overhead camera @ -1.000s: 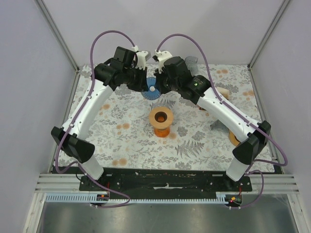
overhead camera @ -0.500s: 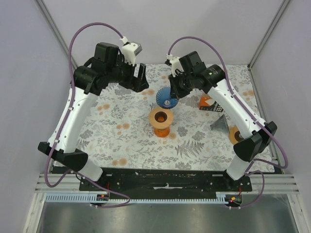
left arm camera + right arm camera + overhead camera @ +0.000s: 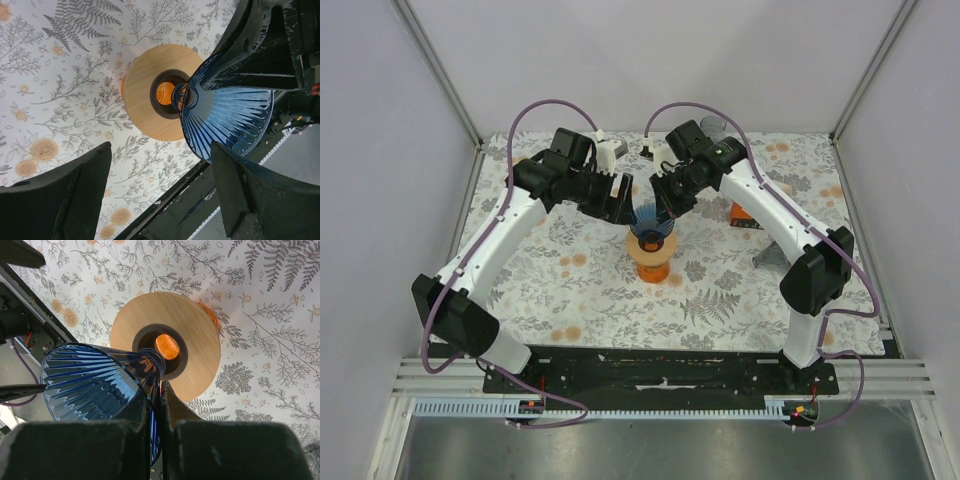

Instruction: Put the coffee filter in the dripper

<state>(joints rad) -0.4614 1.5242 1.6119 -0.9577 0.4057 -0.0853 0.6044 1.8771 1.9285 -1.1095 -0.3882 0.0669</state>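
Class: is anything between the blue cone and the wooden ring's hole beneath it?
Nothing visible. The blue cone, pinched by the right gripper, has its tip at the wooden ring's open hole.

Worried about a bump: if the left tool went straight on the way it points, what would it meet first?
Probably the dripper, which the right tool holds just ahead of one finger of the left tool; the stand lies beyond. Depth is unclear.

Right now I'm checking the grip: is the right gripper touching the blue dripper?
Touching. The right wrist view shows the right gripper shut on the blue dripper, with the cone's wall pinched between the jaws.
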